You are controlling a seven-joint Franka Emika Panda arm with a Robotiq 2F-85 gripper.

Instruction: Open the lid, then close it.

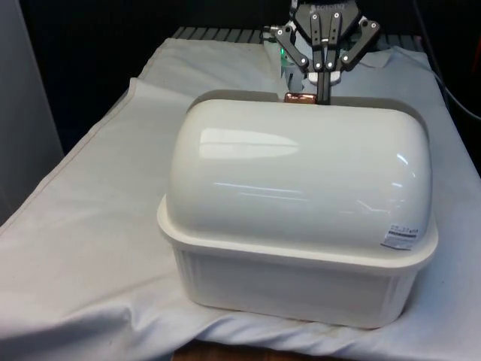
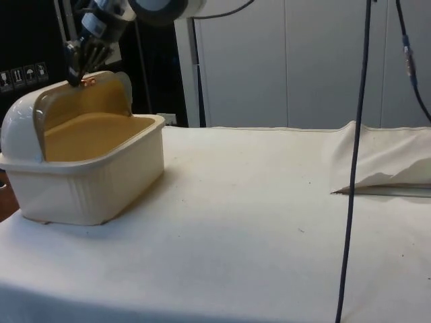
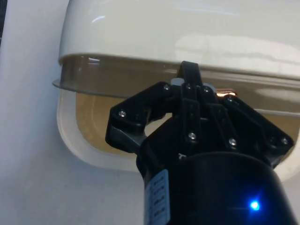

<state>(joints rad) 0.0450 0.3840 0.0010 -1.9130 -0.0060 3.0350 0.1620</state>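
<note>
Pressing lid's (image 2: 81, 101) raised edge at handle (image 1: 300, 97), hand (image 1: 322, 89) closed.

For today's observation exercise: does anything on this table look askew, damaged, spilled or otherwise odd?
Nothing looks damaged or spilled. The bread box sits level, its lid rolled open, the gripper at the copper handle. The white cloth is rucked up at one edge.

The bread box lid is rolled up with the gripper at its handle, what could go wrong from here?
1. The gripper only rests against the lid's edge by the small copper handle, so the fingers might slip off and let the lid drop.
2. The bread box rests loose on the cloth; pushing the lid could slide it.
</note>
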